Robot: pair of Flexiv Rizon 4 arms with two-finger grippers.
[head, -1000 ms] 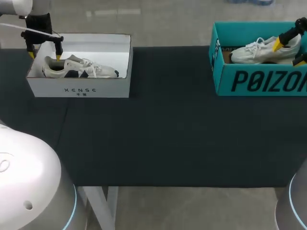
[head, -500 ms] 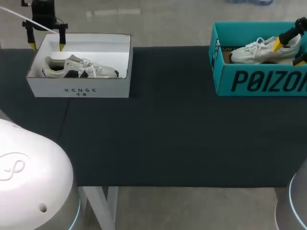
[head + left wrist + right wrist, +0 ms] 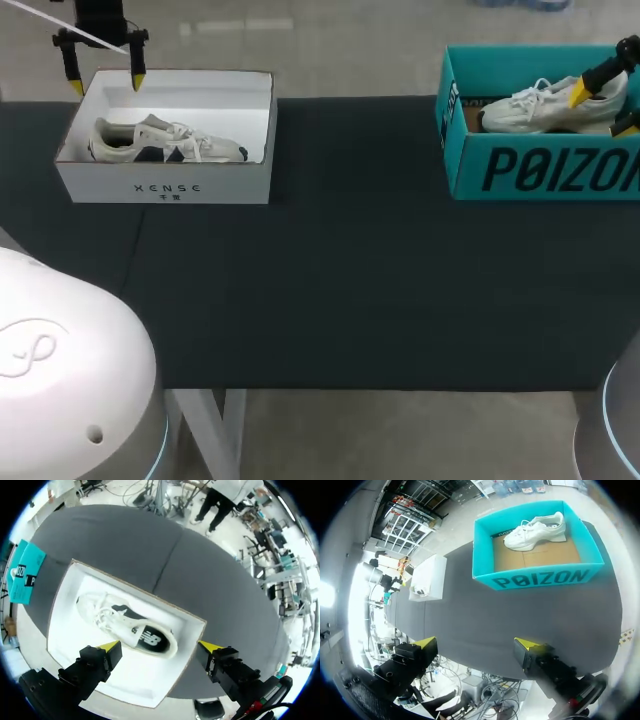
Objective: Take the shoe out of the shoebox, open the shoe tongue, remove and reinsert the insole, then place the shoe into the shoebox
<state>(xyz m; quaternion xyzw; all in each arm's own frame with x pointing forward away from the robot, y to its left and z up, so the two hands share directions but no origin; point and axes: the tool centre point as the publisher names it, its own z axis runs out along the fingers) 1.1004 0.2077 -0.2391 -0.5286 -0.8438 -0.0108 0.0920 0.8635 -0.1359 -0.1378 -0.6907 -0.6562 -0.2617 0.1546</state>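
The left gripper [image 3: 104, 82] hangs released and empty above the white shoebox's [image 3: 165, 190] far left corner. The pale shoe [image 3: 165, 142] lies inside, its long axis along the box and its heel nearest that claw. Well right of that box, the right gripper [image 3: 602, 110], fingers spread, grasps nothing over the teal shoebox [image 3: 540, 170].

White shoebox [image 3: 100, 185], teal shoebox [image 3: 470, 172]

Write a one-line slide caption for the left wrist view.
Open left tool hovering above a white shoebox that holds a white sneaker, on the dark table.
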